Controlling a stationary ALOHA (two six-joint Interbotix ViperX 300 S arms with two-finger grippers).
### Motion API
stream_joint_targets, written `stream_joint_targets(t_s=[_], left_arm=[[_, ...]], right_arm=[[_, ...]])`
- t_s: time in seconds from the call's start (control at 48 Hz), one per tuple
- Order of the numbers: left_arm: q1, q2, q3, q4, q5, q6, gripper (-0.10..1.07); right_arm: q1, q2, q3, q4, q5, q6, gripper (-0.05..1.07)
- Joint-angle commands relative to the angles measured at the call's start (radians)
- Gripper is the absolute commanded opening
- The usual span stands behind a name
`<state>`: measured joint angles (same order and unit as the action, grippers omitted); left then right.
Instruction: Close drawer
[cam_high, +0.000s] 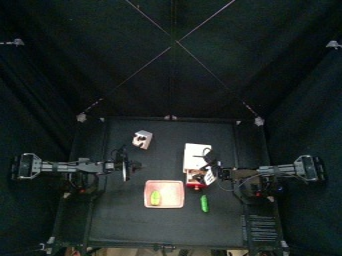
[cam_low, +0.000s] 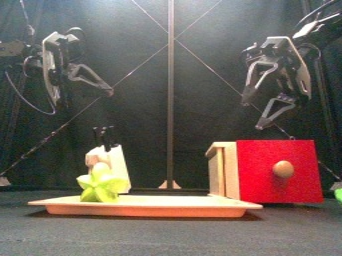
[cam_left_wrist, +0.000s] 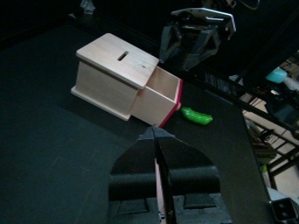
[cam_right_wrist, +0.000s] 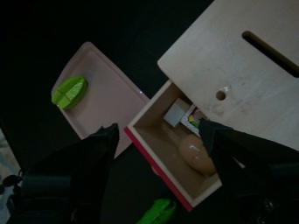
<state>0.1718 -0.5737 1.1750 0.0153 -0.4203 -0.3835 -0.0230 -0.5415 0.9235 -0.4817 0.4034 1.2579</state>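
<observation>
The drawer (cam_high: 198, 154) is a small white box near the table's right middle, with its sliding part (cam_left_wrist: 165, 99) pulled out. Its red front (cam_low: 281, 172) carries a round knob (cam_low: 282, 168) and faces the table's front edge. A small white thing (cam_right_wrist: 177, 114) lies inside the drawer. My right gripper (cam_right_wrist: 162, 131) hangs above the pulled-out part, jaws wide open and apart from it, holding nothing. My left gripper (cam_left_wrist: 158, 150) is shut and empty, left of the drawer and raised above the table.
A flat pink tray (cam_high: 163, 194) with a green piece (cam_low: 96, 185) on it lies in front, left of the drawer. A grey-white cube (cam_high: 143, 135) stands farther back on the left. A small green object (cam_high: 205, 202) lies near the drawer's red front.
</observation>
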Motion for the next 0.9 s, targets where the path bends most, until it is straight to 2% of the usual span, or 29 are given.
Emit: stream_joint_targets(t_s=[0.0,0.167,0.375,0.5,0.646,0.792,0.875], left_arm=[[0.002,-0.002,-0.014,0.000,-0.005,0.003,0.24],[0.002,0.000,-0.018,0.000,-0.009,0.005,0.24],[0.003,0.029,-0.029,0.000,-0.012,0.005,0.24],[0.002,0.054,-0.055,0.000,-0.014,0.005,0.24],[0.000,0.072,-0.086,0.000,-0.014,0.003,0.24],[-0.005,0.100,-0.118,-0.014,-0.020,-0.003,0.24],[-0.009,0.129,-0.147,-0.043,-0.026,0.000,0.24]], right_arm=[[-0.005,-0.014,-0.009,0.015,-0.008,0.000,1.01],[0.002,-0.014,-0.009,0.037,-0.009,0.002,1.01],[-0.003,-0.015,0.003,0.121,-0.009,0.000,1.01],[-0.003,-0.021,-0.002,0.175,-0.009,-0.008,1.01],[0.002,-0.034,-0.002,0.178,-0.011,-0.011,1.00],[0.003,-0.063,0.008,0.156,-0.011,-0.009,0.92],[0.003,-0.080,0.009,0.140,-0.012,-0.009,0.83]])
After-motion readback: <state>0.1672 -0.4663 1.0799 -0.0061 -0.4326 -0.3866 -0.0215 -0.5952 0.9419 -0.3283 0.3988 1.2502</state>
